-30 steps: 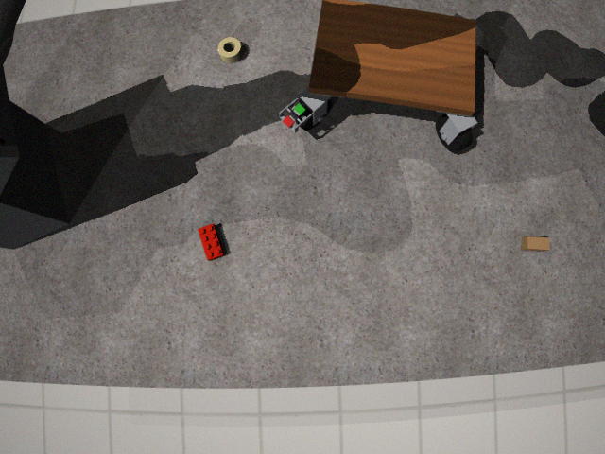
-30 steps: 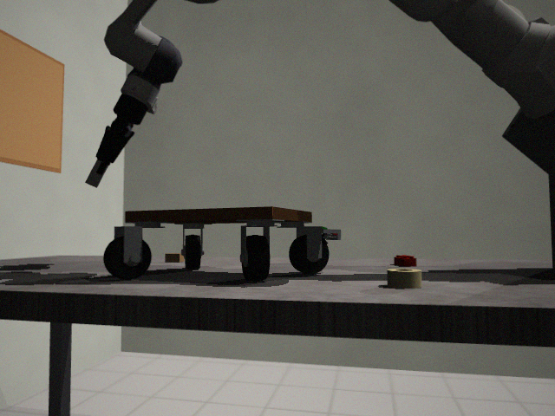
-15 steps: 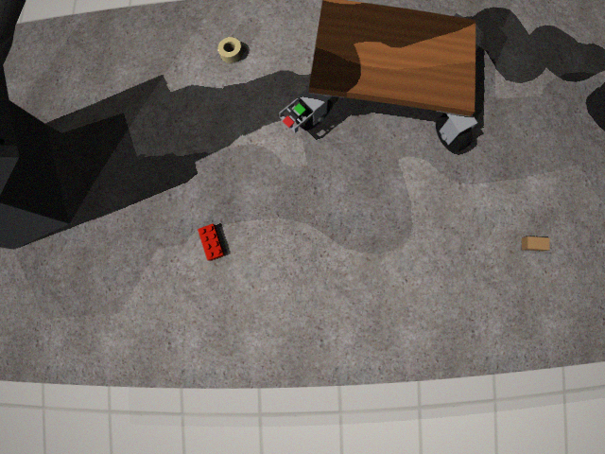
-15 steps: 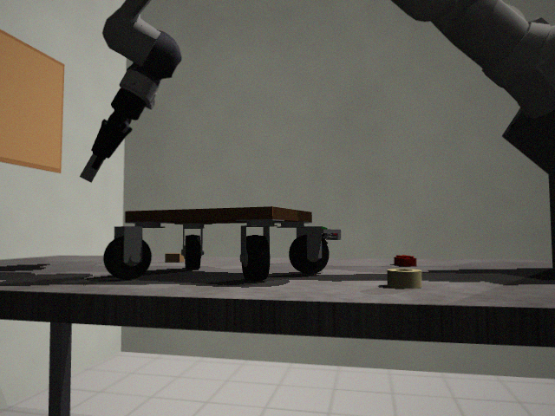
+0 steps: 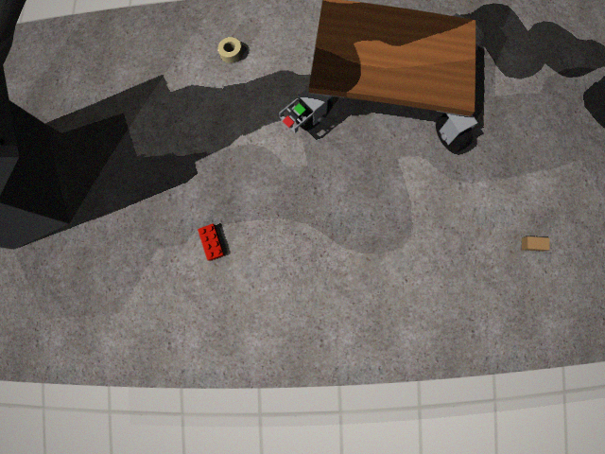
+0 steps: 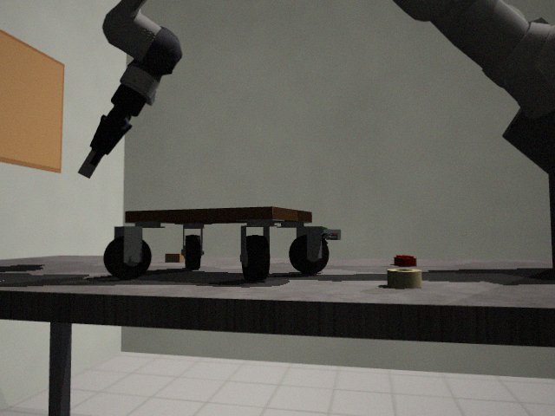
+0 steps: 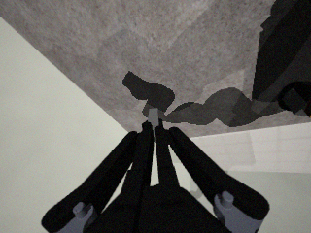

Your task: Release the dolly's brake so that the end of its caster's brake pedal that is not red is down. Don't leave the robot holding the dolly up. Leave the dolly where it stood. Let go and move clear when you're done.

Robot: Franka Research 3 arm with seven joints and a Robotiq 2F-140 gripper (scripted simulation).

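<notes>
The dolly [image 5: 396,53] has a wooden deck and stands on its black casters on the grey table; it also shows in the side view [image 6: 218,215]. One caster carries a brake pedal with a red end [image 5: 288,121] and a green end [image 5: 300,108]; in the side view the pedal [image 6: 332,233] sticks out at the dolly's right. My gripper [image 6: 88,169] is shut and empty. It hangs high in the air, to the right of the dolly and well above it. In the wrist view the closed fingers [image 7: 154,121] point at the table's edge.
A tape roll [image 5: 229,48] lies left of the dolly, and a red brick [image 5: 212,241] and a small wooden block [image 5: 535,242] lie nearer the front. The arm's base [image 6: 533,112] stands at the right in the side view.
</notes>
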